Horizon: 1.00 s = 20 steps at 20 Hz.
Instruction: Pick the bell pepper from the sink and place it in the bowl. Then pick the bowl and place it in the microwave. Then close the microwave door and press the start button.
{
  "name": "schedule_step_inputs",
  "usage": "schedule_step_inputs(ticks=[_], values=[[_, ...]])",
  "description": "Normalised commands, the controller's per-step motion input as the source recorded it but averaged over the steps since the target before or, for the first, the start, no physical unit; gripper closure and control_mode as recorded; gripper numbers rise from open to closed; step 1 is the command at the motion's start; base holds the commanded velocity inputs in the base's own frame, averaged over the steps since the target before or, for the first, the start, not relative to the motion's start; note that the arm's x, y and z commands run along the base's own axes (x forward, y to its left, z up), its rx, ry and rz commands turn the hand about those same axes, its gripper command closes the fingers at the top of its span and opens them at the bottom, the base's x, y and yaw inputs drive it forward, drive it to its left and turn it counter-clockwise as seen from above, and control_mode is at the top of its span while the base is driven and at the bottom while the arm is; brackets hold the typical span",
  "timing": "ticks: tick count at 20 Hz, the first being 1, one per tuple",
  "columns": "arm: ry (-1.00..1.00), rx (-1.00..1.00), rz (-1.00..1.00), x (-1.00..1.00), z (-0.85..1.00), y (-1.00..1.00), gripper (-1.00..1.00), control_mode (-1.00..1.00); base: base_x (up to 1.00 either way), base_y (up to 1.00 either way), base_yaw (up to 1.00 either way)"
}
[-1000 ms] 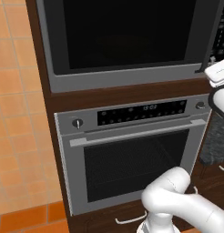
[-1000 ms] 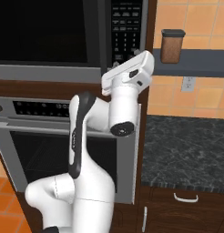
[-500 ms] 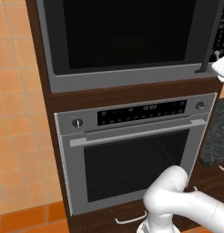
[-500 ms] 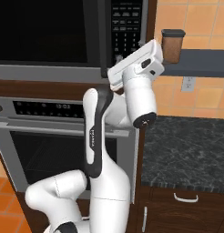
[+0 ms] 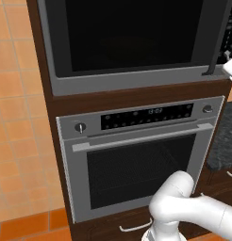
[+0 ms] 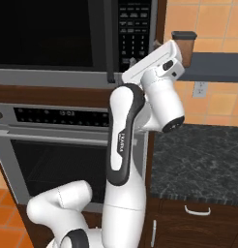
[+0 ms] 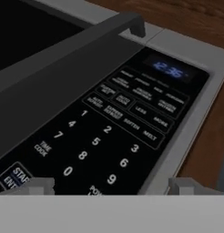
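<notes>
I count one microwave (image 5: 132,42) built into the dark wood column, with its one door (image 5: 127,35) shut flat against the front, a single dark bar handle (image 7: 63,50) running along the door's edge beside the keypad. Below it sits one steel wall oven (image 5: 141,160) with two knobs, one at each end of its control strip, and one long bar handle.

From the hand view I am looking straight down on the one keypad strip (image 7: 109,132): a blue clock readout at its far end, rows of function keys, then the digits, and the start key (image 7: 16,175) at the near left corner. My gripper (image 7: 111,186) has its two fingertips (image 7: 41,185) spread wide with nothing between them; whether they touch the panel, I cannot tell.

In the right base view the arm (image 6: 123,150) rises in front of the oven, its wrist up against the keypad (image 6: 134,29). One brown canister (image 6: 185,46) stands on the shelf's left end, and one dark stone counter (image 6: 198,160) lies beside the column.
</notes>
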Motion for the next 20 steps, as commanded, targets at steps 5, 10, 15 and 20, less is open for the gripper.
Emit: schedule_step_inputs(ticks=[5,10,15,20], values=[[-0.02,0.00,0.10,-0.01,0.00,0.28,-1.00,-1.00,0.00,0.00,0.00],[0.00,0.00,0.04,0.11,0.00,0.00,-1.00,-1.00,0.00,0.00,0.00],[0.00,0.00,0.05,0.19,-0.09,0.00,-1.00,-1.00,0.00,0.00,0.00],[0.00,0.00,0.07,0.23,-0.32,0.04,-1.00,-1.00,0.00,0.00,0.00]])
